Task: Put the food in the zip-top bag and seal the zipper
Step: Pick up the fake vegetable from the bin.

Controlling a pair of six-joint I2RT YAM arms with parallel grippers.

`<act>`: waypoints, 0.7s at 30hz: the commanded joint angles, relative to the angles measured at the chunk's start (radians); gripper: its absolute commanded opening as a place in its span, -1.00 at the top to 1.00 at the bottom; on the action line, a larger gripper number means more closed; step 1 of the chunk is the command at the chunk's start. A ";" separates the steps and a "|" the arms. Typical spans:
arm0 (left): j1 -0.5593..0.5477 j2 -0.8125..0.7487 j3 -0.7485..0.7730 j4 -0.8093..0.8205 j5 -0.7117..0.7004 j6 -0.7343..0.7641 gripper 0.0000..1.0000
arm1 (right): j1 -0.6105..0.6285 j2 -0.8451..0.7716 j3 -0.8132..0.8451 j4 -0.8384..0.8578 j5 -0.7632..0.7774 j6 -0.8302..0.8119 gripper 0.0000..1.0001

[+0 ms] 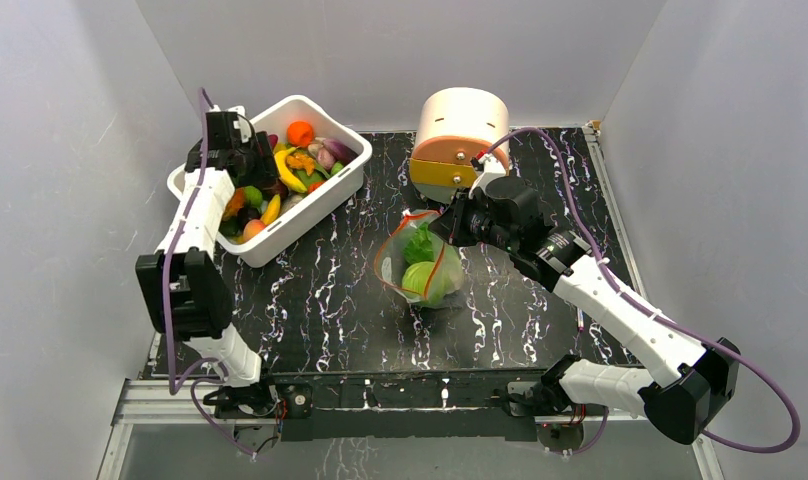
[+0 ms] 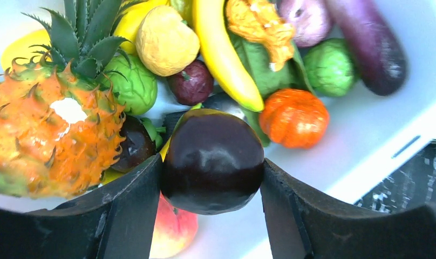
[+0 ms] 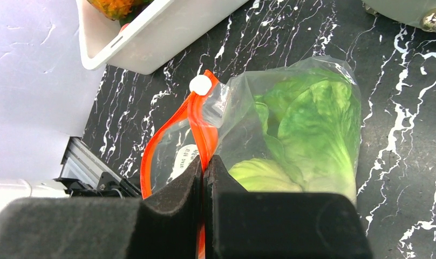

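Note:
The clear zip-top bag [image 1: 422, 262] lies mid-table with a leafy lettuce [image 3: 313, 124] and a pale-green cabbage [image 1: 420, 278] inside. Its orange-red zipper [image 3: 197, 121] with a white slider [image 3: 200, 85] stands open in a loop. My right gripper [image 3: 205, 162] is shut on the zipper strip at the bag's mouth; it also shows in the top view [image 1: 450, 225]. My left gripper [image 2: 210, 172] is over the white tub [image 1: 320, 205] and is shut on a dark round fruit [image 2: 213, 159]. Other toy food fills the tub: a pineapple [image 2: 48, 129], a banana [image 2: 221, 54], an orange pumpkin [image 2: 294, 117].
A round cream-and-orange drawer box [image 1: 460, 140] stands behind the bag, close to my right wrist. The tub sits at the back left against the wall. White walls enclose the black marbled table [image 1: 320, 300] on three sides.

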 commanded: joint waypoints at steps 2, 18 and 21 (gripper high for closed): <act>0.005 -0.138 -0.005 -0.058 0.126 -0.017 0.23 | -0.001 -0.004 0.012 0.145 -0.037 0.040 1.00; -0.018 -0.466 -0.284 0.085 0.646 -0.192 0.25 | 0.003 0.082 0.008 0.216 -0.038 0.146 1.00; -0.046 -0.513 -0.333 0.142 0.719 -0.253 0.29 | 0.005 0.096 0.020 0.201 -0.018 0.147 1.00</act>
